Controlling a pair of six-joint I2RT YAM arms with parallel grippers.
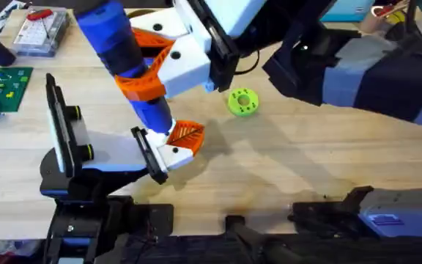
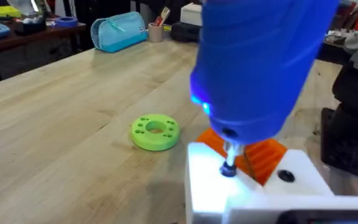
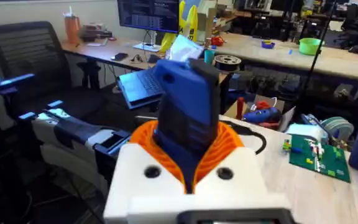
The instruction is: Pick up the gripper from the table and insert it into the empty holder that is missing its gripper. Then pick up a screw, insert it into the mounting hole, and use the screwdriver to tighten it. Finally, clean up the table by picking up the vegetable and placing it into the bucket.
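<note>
A light wooden tabletop [image 1: 321, 154] with visible grain carries one lime-green disc [image 1: 242, 102] lying flat, apart from the other parts. One bright blue screwdriver [image 1: 127, 62] stands tilted, clamped between the orange pads of the right gripper [image 1: 149, 73]; the right wrist view shows its blue body seated in the closed jaws. Its thin metal tip [image 2: 229, 163] meets the white block of the small gripper [image 1: 179, 144] (one orange ribbed finger visible), which sits at the end of the black holder [image 1: 149, 155]. Left gripper: shut. One clear parts box [image 1: 41, 33] and one green board [image 1: 1, 88] lie at the far left.
</note>
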